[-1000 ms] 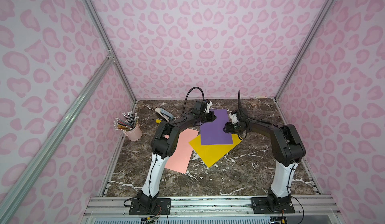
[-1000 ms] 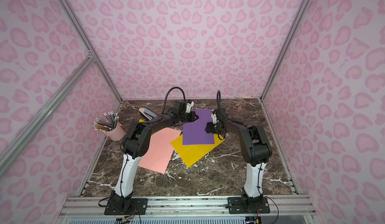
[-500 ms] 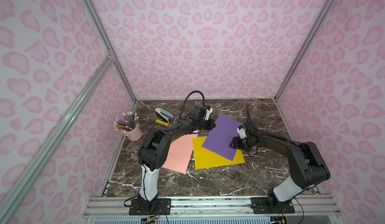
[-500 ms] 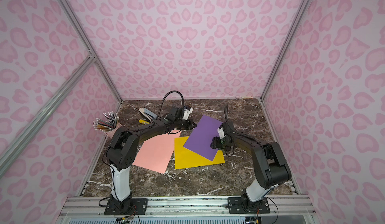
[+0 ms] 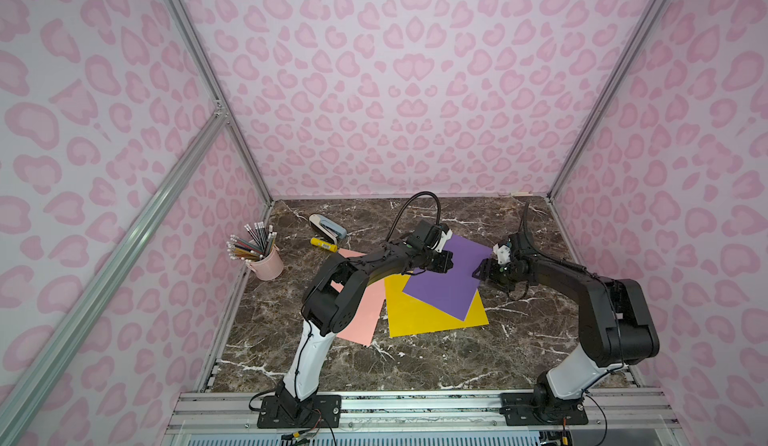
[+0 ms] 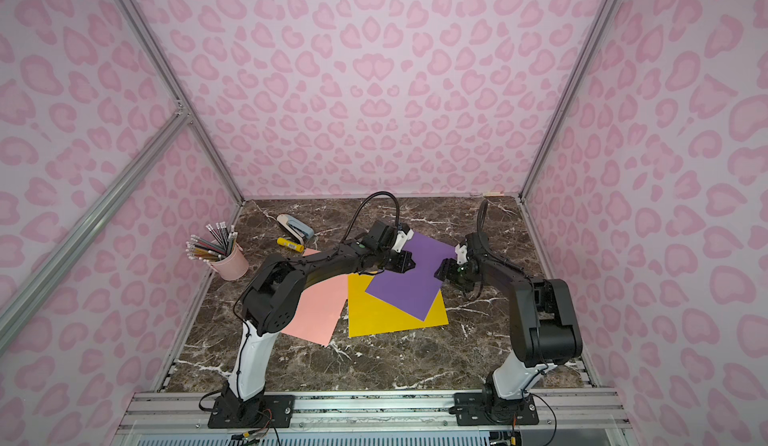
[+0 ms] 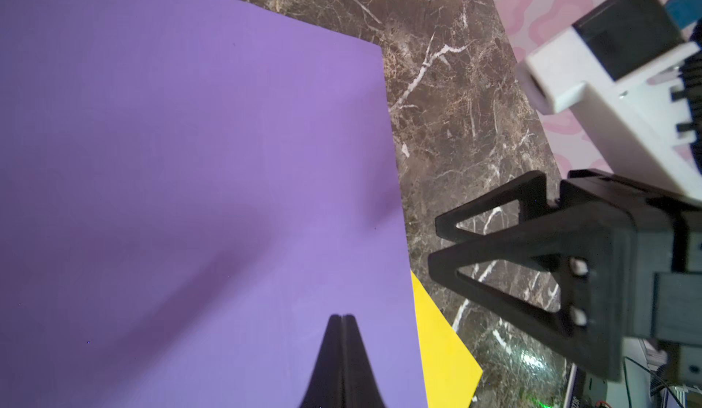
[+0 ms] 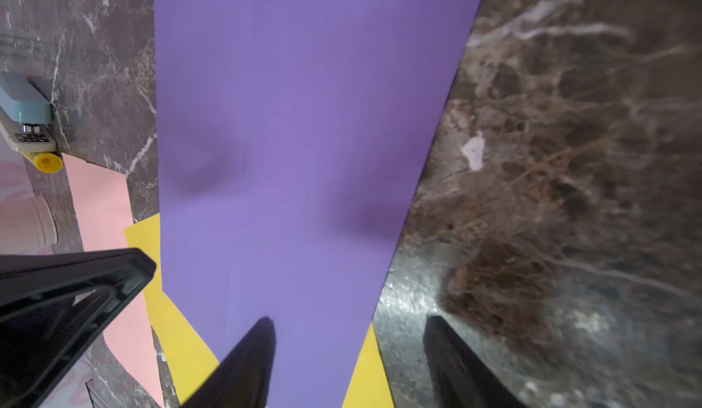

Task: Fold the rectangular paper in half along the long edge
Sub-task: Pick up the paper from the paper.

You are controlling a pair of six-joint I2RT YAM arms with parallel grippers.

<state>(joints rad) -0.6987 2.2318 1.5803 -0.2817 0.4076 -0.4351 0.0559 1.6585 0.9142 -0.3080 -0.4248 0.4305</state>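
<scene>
The left claw (image 5: 442,262), jaws pressed together, sits over the far left part of the purple paper (image 5: 449,286). In the last second the sheet has swung from square-on to askew, and it now lies flat and unfolded between the two claws, partly on the yellow paper (image 5: 432,317). The right claw (image 5: 484,271) has followed the sheet's right edge and stands with jaws apart, one fingertip over purple, the other over bare tabletop (image 5: 519,311). I judge the turn only repositioned the sheet: no crease exists yet, and that edge must still be pinched and carried toward the left claw.
</scene>
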